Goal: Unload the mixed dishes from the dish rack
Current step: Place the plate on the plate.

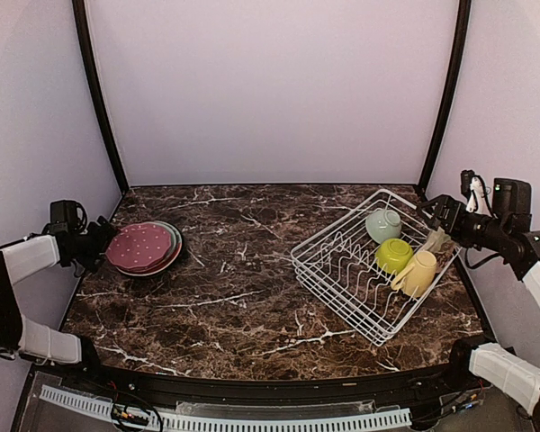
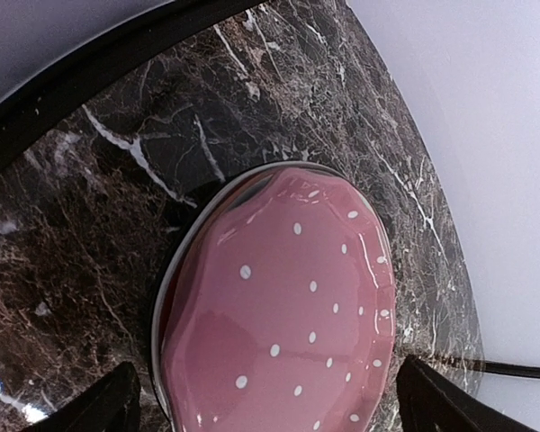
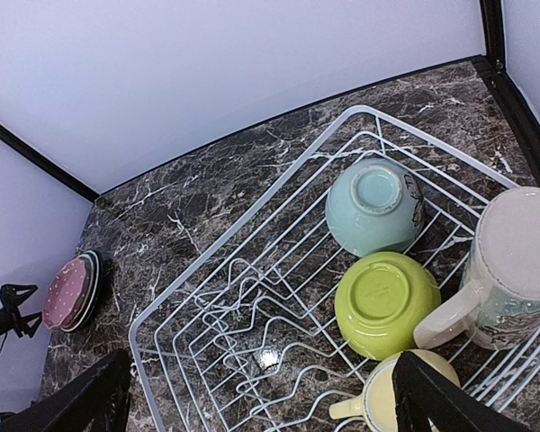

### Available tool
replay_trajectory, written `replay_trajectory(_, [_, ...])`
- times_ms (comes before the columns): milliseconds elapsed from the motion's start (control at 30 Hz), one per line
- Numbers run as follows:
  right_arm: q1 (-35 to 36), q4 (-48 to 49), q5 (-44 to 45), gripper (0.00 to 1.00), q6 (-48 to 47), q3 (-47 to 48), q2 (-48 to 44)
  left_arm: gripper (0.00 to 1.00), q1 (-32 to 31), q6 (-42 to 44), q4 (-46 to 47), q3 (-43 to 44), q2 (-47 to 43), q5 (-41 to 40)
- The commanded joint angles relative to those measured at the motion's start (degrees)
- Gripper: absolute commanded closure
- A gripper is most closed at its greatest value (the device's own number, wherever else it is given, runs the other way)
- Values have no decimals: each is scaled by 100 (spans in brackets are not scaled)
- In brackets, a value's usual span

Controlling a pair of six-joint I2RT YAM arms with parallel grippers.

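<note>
The dish rack is thin white wire, rectangular with raised sides and a row of wavy upright prongs. It sits at an angle on the right side of the worktop. Its prong slots are bare, and the crockery is bunched at its far right end.

There's a pale mint bowl upside down, glossy, with its round foot up. Just near of it, a lime-green bowl is also flipped over. A yellow mug sits upside down by the near rail. A cream-grey mug with a speckled base is tipped over at the right, its handle almost against the lime bowl.

The plates are over on the far left of the worktop in a low stack. On top is a shiny maroon-pink plate with small white dots and a slightly wavy rim. A grey-green edge peeks out underneath.

The worktop is polished dark brown marble with white veins and has a black edge. Pale lilac-white walls box it in, with black curved posts in the far corners.

The left gripper sits at the left edge of the plate stack. Its jaws are spread wide and are gripping nothing. I can't tell if a fingertip brushes the rim. The right gripper hangs over the far right end of the rack, also wide open and empty.
</note>
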Motion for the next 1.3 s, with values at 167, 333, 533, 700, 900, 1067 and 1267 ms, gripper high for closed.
replay_trajectory(167, [23,194,19,1,-79,-25,52,1,-153,751,-1277,634,-581,-896])
replay_trajectory(333, [16,65,124,1,-148,4,131,1,-550,1218,-1621,1142,-849,-1142])
replay_trajectory(533, [17,12,233,1,-193,-40,113,1,-1809,1648,-1565,1947,-852,-1364])
replay_trajectory(700, [24,-135,-130,1,-244,83,488,1,-3169,2044,-1494,3043,-236,-1550])
replay_trajectory(900, [37,-576,49,1,-479,336,837,2,-4282,2800,-1104,3923,489,-1490])
replay_trajectory(1067, [155,-1412,635,1,-399,786,1294,2,-4728,3322,-868,4212,963,-665])
replay_trajectory(1267, [335,-2696,2027,1,-150,1475,1925,2,-4869,3872,-1055,4122,898,-180])
